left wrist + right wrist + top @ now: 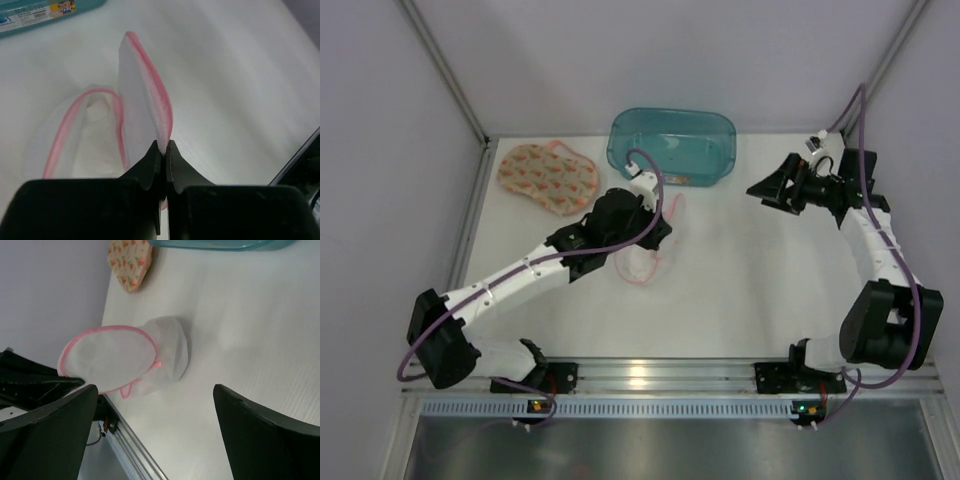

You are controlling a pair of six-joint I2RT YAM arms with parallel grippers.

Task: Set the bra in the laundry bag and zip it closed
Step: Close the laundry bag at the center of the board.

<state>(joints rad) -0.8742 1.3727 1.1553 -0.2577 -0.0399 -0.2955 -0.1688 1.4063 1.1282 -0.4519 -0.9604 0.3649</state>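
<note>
Pink-trimmed white mesh: the laundry bag (642, 258) sits mid-table, near the teal bin (672, 145) on its near side. Your left gripper (165, 152) is clamped on the bag's zip-edged flap, with the jaws pressed together on the pink trim and the flap lifted on edge. Your right gripper (767, 190) hangs over the table (750, 290) well to the right of the bag, fingers spread wide and holding nothing. The bra (548, 178), peach with a small red print, lies flat in the far left corner, well apart from the bag and from both grippers. Judged step: opening the bag. The bra is not yet picked up and the zip not yet run, so the task is early. The next move, as I read it, calls for you to close the right gripper near where it hangs now and open the left. In the right wrist view the round flap stands nearly upright, its face turned toward the right gripper, with the soft body slumped beside it on the bin side. The mesh is too crumpled to give the bag a firm long axis. The bra's long axis runs diagonally in the top view, from far left to near right, with its nearer end pointing roughly toward the bag.
</note>
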